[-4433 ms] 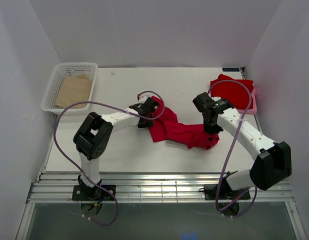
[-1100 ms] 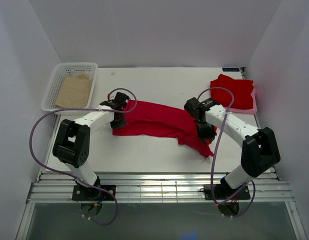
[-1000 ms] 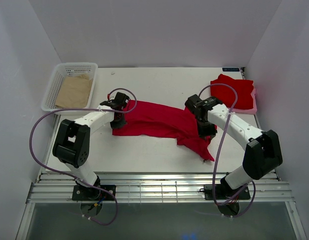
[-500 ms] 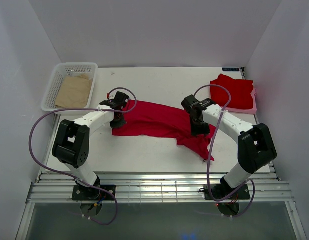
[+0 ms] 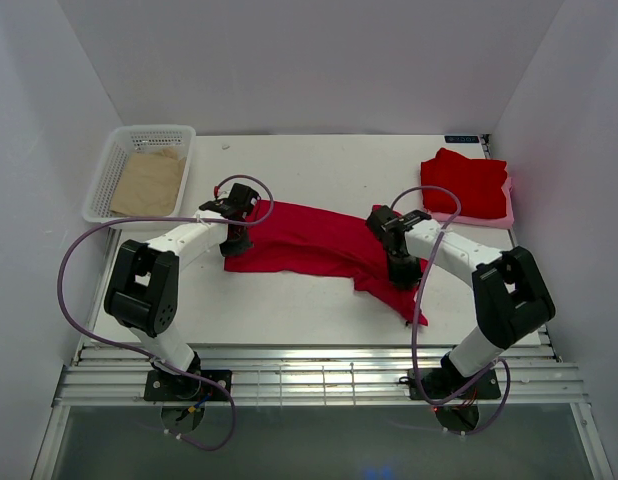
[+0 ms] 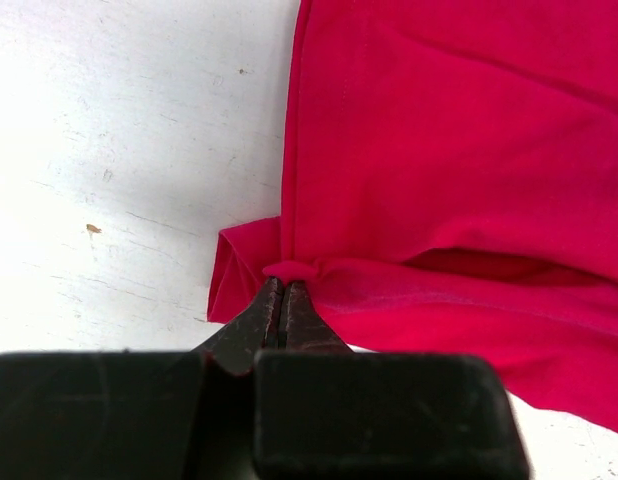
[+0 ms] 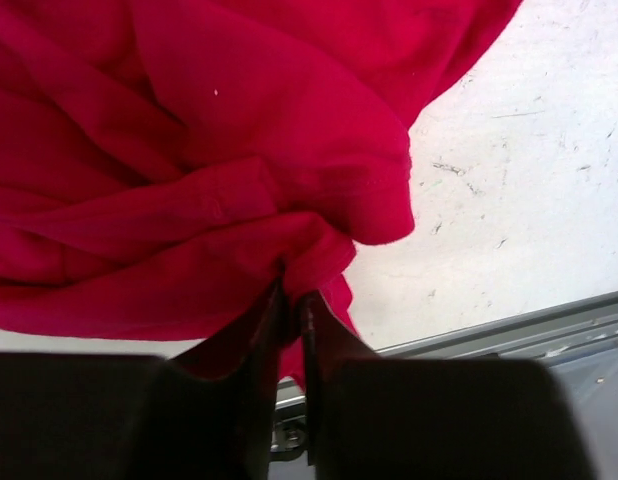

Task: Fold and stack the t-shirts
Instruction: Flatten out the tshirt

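A red t-shirt [image 5: 314, 243] lies stretched across the middle of the table, its right end bunched and trailing toward the front. My left gripper [image 5: 236, 238] is shut on a pinch of its left edge [image 6: 289, 270], low at the table. My right gripper [image 5: 401, 268] is shut on the bunched right end [image 7: 309, 245]. A second red t-shirt [image 5: 471, 181] lies folded at the back right on a pale pink piece [image 5: 494, 214].
A white basket [image 5: 109, 170] at the back left holds a tan brown sheet [image 5: 147, 182]. The table's front edge and metal rails [image 5: 319, 375] run close below the shirt's right end. Purple cables loop from both arms.
The shirt has been pulled out from a crumpled heap into a long band. In the last second my right gripper moved a little down and left with the bunched end; the left stayed put.
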Available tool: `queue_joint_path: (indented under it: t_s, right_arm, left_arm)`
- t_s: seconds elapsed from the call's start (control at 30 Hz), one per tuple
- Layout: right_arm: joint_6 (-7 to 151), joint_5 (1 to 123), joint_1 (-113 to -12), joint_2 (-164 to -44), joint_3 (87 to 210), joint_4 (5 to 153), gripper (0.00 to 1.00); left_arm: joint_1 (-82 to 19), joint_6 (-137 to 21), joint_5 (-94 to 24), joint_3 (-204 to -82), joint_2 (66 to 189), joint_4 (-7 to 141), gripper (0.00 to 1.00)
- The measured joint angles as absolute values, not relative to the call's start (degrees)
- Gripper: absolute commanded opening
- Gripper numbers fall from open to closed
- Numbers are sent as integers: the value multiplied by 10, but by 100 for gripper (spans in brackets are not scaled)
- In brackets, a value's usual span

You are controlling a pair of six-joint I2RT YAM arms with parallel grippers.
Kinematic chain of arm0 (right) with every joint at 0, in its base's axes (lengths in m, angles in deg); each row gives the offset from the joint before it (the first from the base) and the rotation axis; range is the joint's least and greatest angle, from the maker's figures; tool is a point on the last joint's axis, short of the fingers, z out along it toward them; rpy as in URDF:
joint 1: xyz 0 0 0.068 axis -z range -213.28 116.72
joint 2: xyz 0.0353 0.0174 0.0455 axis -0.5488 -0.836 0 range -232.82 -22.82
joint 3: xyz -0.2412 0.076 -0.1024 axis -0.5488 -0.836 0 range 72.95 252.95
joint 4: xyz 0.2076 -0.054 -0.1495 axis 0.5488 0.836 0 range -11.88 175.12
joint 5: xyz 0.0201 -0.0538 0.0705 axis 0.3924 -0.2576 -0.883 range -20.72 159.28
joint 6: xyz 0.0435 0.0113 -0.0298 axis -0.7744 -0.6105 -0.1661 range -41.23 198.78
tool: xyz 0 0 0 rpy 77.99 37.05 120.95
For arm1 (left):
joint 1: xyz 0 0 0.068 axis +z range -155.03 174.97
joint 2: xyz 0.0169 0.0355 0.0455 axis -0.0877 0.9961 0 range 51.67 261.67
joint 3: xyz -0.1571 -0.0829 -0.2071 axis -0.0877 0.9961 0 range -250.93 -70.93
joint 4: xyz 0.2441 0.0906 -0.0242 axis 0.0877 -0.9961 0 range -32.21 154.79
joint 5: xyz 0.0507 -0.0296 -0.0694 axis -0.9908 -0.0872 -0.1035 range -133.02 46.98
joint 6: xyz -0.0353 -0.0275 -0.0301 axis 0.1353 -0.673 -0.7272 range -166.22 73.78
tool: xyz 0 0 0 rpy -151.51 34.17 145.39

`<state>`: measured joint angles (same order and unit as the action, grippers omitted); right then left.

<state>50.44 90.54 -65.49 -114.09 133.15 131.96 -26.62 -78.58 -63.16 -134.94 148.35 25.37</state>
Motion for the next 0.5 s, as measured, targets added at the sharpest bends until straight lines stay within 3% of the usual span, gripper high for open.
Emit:
queue_joint_path:
  t_s: [0.13,0.27,0.5]
  right_arm:
    - [510,902,-654,-1147,1328,1319,8]
    - [528,929,-648,-1182,1410,1348,8]
    - [605,1019,-572,-1286,1820,1369,8]
  left_arm:
    - [-266,-784,-634,-1349,1484,254,1]
    - [-265,-779,-639,-1356,1483,251,1]
    - [-244,-776,-657,-1542,1497,236,0]
